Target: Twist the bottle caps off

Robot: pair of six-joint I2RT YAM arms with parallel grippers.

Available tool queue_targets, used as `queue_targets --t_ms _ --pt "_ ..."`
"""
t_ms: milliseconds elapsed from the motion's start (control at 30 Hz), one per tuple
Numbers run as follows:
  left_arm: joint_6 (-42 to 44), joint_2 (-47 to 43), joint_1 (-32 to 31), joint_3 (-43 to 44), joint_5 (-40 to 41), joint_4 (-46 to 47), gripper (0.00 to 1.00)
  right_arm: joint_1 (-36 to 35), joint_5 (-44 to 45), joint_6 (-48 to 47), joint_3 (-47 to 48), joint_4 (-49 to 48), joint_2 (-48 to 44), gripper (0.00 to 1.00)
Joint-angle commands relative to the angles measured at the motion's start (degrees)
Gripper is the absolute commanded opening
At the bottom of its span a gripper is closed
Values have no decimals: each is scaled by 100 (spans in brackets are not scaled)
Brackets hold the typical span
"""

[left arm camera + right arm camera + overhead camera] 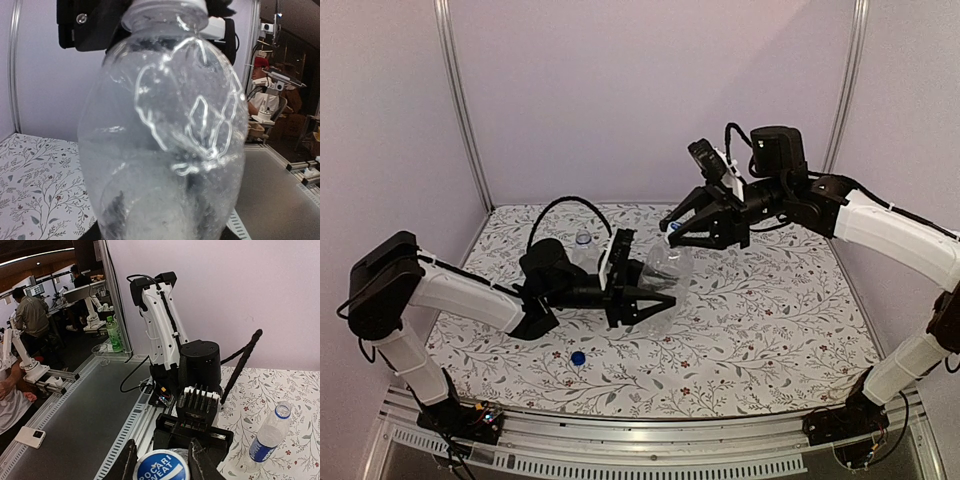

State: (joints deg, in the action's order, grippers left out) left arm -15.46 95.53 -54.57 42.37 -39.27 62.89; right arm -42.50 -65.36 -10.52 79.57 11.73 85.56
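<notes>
Left pincer: clenched around the body of the clear, unlabelled plastic bottle, gripping it from the side over the middle of the table.
Clear, unlabelled plastic bottle: tilted, its neck pointing up and away toward the right pincer. In the left wrist view its wet, dented wall fills most of the picture.
Right pincer: clenched on the round white-and-blue screw cap, with one finger at each side of it.
Round white-and-blue screw cap: seated on the neck of the unlabelled bottle, its printed top facing the right wrist camera.
Clear plastic bottle with a blue label band: upright on the table, apart from both pincers. From above it shows just behind the left arm. A blue ring circles its neck.
Small solid blue round cap: lying alone on the table near the front edge, well apart from both bottles.
Table: covered with a white cloth printed with leaves and small flowers.
</notes>
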Motion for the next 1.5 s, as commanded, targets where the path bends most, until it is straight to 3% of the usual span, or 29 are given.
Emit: queue_targets --t_ms 0,100,300,367,433,600,867,1100,1467 --pt "-20 5 32 -122 -453 560 33 -13 -659 -137 274 11 83 0" --pt "105 -224 28 -172 -62 254 33 -10 -76 61 303 -9 45 13" --pt "316 -557 22 -209 1264 -368 33 -12 1184 947 170 -462 -259 72" --pt "358 -631 2 -167 1812 -639 32 -12 1561 1423 179 -645 -329 84" --pt "418 -686 -41 -107 2256 -858 32 -12 2051 1809 198 -803 -410 88" --pt "596 -755 -285 138 3372 -1412 33 -45 2925 2537 262 -1047 -472 91" --pt "908 -697 -678 453 4723 -1898 33 -322 4241 2639 588 -477 -138 85" --pt "1057 -690 -802 555 4979 -1973 33 -404 4549 2586 572 -266 16 81" --pt "1097 -739 -813 501 5113 -1992 33 -408 4201 2547 380 -346 44 62"
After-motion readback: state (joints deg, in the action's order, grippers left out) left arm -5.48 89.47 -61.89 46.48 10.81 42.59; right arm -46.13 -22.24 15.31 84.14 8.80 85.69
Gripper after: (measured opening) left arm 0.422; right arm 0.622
